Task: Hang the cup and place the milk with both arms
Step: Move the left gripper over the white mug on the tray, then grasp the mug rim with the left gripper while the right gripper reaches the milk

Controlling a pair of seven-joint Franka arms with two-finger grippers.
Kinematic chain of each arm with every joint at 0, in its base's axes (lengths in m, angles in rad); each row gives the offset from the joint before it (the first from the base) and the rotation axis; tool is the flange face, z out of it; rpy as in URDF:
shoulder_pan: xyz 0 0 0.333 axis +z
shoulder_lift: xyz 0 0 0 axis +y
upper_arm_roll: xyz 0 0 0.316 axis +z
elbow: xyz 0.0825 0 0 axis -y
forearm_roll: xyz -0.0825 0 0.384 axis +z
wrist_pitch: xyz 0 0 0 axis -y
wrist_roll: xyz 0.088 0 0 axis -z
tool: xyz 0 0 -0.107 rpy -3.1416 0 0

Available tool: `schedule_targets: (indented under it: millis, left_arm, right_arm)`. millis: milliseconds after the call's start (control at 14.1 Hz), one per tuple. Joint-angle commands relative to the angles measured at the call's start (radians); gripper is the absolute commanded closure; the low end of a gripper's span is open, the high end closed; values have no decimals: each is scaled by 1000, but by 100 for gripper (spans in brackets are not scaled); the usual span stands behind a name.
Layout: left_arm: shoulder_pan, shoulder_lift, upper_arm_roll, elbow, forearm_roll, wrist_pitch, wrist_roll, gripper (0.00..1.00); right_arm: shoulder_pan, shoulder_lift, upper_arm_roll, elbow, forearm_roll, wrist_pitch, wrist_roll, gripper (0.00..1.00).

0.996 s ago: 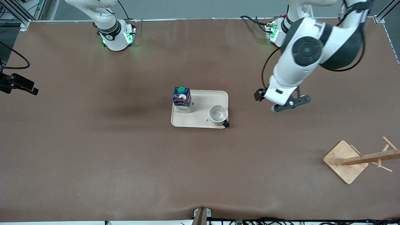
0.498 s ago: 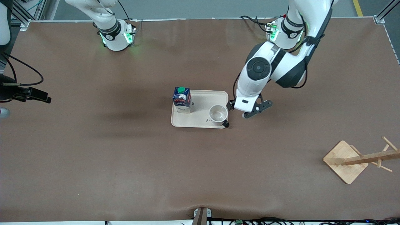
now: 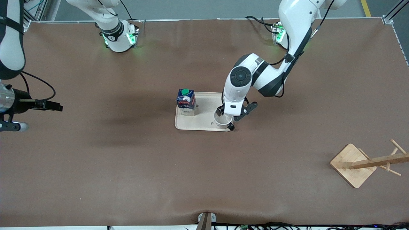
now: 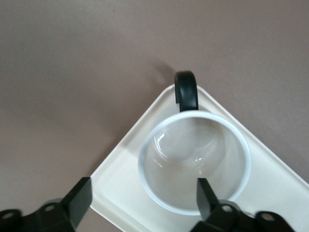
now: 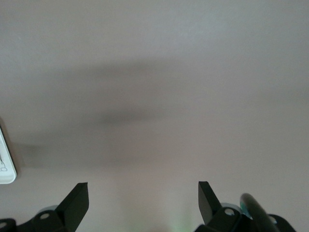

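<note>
Your left gripper [image 4: 140,203] hangs wide open right over the small white mug with a black loop handle [image 3: 223,121], upright on the cream plastic tray's [image 3: 204,124] corner toward the left arm's end. The dark blue green-capped milk carton [image 3: 186,102] stands on the tray's corner toward the right arm. Your right gripper [image 5: 142,205] comes down, fingers apart, over bare table.

White cup [image 4: 193,162] and blue milk [image 3: 186,101] stand upright, apart.

Even overhead light, soft shadows, sharp focus.
</note>
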Motion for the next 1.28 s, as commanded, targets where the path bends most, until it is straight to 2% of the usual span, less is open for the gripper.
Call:
schedule_targets:
  millis: [0,71,213,427,711,924,1067,1209]
  left_arm:
    - [-10,13,5,9,12,14,-27,22]
    - [-10,24,7,11,12,20,-30,29]
    - [-9,33,7,9,12,25,-30,44]
    - [-7,33,7,12,14,25,-30,47]
    - [-1,49,7,20,12,25,-45,68]
    - [-1,64,10,30,12,25,-45,80]
    - [-7,75,13,46,16,25,-42,97]
    - [-5,66,11,47,31,23,-39,100]
  right_arm:
    - [86,13,3,7,2,-41,104,0]
    - [120,12,3,19,7,-96,180,0]
    - [180,9,3,20,11,-121,220,0]
    - [201,39,3,21,46,-62,220,0]
    - [262,55,3,19,172,-5,272,0]
    - [341,53,3,-2,183,41,428,0]
    - [384,52,3,-10,183,83,493,0]
    - [433,52,3,-12,186,91,502,0]
